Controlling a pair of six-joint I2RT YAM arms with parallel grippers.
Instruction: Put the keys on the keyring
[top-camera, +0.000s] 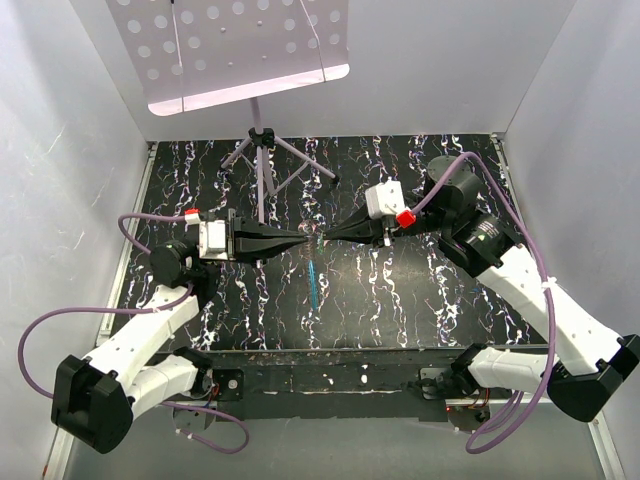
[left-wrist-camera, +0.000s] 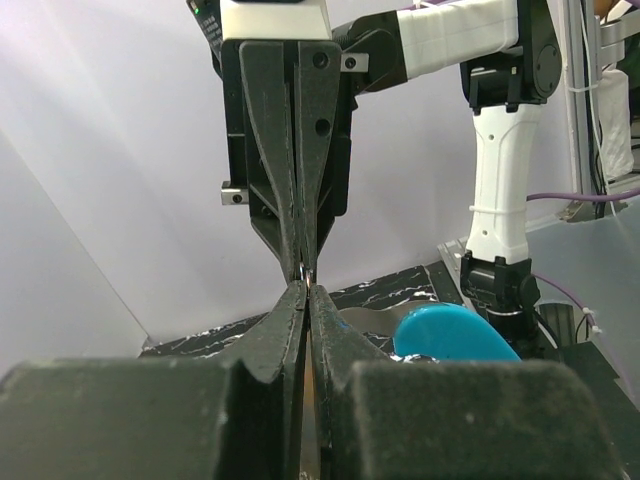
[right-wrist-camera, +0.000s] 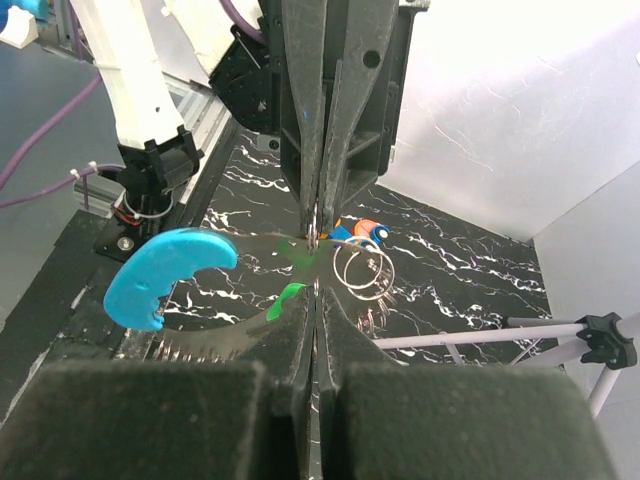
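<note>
My two grippers meet tip to tip above the middle of the black marbled mat. The left gripper (top-camera: 308, 237) (left-wrist-camera: 305, 288) is shut, with the grey blade of a light-blue-handled piece edge-on at its tips. The right gripper (top-camera: 335, 236) (right-wrist-camera: 315, 288) is shut too. The small green head of a key (right-wrist-camera: 287, 297) sticks out at the left of its fingertips. The key's blade is hidden between the fingers. In the left wrist view a small glint shows at the meeting tips.
A light-blue-handled piece with a toothed grey metal blade (top-camera: 315, 280) (right-wrist-camera: 165, 270) (left-wrist-camera: 450, 335) is held up edge-on at the gripper tips. Silver rings (right-wrist-camera: 365, 268) and a small orange and blue item (right-wrist-camera: 365, 232) hang beside it. The purple tripod stand (top-camera: 262, 150) stands behind.
</note>
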